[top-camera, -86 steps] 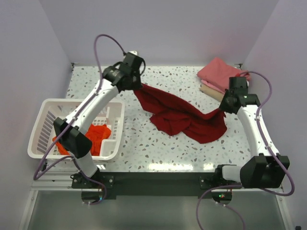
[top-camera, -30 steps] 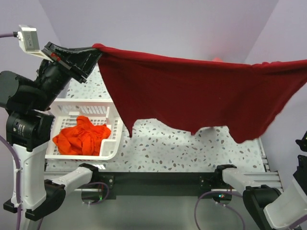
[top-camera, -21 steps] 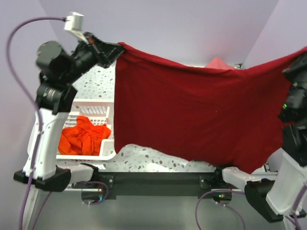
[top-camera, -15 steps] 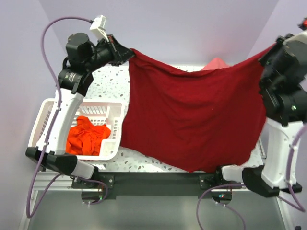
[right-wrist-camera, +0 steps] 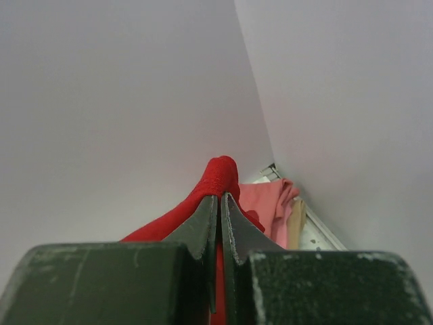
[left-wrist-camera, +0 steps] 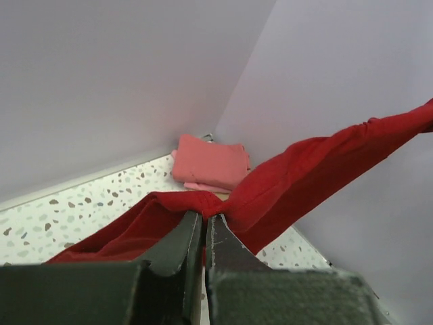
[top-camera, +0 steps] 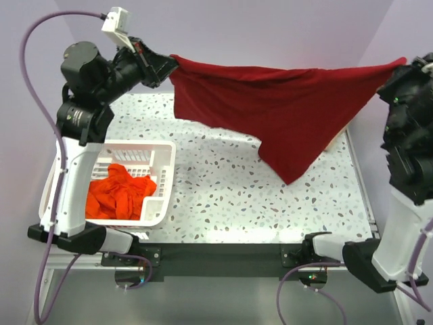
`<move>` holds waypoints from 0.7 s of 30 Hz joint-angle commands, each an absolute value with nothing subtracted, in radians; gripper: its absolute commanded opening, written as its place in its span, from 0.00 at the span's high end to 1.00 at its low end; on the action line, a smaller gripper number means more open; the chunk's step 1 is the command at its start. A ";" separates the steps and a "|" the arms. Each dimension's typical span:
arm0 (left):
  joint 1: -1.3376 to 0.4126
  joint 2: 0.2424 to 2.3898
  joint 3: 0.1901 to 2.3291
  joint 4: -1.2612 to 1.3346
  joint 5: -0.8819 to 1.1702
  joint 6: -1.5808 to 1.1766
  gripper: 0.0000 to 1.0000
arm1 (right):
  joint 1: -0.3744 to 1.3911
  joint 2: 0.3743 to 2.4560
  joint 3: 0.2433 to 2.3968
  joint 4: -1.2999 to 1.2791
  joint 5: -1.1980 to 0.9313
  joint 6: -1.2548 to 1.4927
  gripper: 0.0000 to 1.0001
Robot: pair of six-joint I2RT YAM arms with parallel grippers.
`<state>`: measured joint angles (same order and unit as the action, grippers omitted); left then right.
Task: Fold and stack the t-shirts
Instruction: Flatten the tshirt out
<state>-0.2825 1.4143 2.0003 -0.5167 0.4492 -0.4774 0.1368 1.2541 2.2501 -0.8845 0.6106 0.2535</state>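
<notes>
Item: large dark crimson cloth t-shirt (top-camera: 284,108), limp and creased, sagging to a point. It is hanging stretched above the speckled counter (top-camera: 223,196). My left tool (left-wrist-camera: 204,217) and right tool (right-wrist-camera: 220,198) are pinching opposite ends, jaws clamped tight.

Left hand (top-camera: 167,65), right hand (top-camera: 404,66) raised high, wide apart, both pinched closed.
</notes>
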 commanded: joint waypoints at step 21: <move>-0.276 1.275 2.000 -0.362 0.340 -0.485 1.00 | 0.175 1.103 2.284 -0.720 0.788 0.213 1.00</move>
